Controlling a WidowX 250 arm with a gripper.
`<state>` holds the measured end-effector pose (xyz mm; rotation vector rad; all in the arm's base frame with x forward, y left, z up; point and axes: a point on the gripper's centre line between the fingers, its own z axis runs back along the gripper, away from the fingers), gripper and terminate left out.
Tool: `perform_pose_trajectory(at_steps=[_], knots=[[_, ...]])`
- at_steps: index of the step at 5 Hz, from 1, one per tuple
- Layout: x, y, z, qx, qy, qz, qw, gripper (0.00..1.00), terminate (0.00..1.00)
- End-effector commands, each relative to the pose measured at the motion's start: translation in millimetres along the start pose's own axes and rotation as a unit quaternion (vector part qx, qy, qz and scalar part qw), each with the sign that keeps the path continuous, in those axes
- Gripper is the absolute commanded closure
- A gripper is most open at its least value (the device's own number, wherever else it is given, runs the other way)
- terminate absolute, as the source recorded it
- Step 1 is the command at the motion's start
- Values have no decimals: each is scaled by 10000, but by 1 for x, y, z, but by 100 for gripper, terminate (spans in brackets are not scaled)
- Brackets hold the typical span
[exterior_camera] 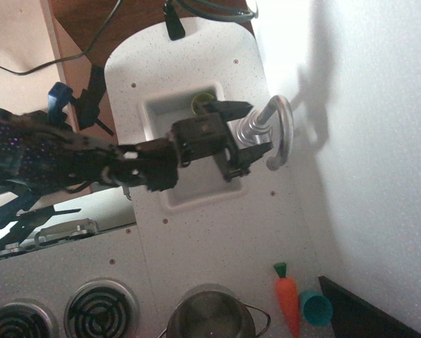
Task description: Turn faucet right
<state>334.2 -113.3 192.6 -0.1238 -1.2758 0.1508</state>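
The chrome faucet [279, 130] stands at the right rim of the white sink [196, 199]. Its ribbed base [247, 134] lies between my fingers. Its arched spout curves toward the wall and ends at the lower right, off the basin. My black gripper [246, 132] reaches in from the left across the sink. It is open, with one finger [233, 108] above the base and the other finger [255, 154] below it. I cannot tell whether the fingers touch the base. A greenish drain [198, 105] shows at the sink's far end.
A steel pot [210, 315] sits at the bottom edge beside stove burners [101, 308]. A toy carrot [288, 299] and a teal cup [316, 308] lie at the lower right. The white wall [365, 141] runs close behind the faucet.
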Motion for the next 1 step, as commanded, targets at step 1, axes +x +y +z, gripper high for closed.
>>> perform_pose_trajectory(at_steps=[1], knots=[[23, 5, 38, -358, 520, -366, 9973, 0, 100]])
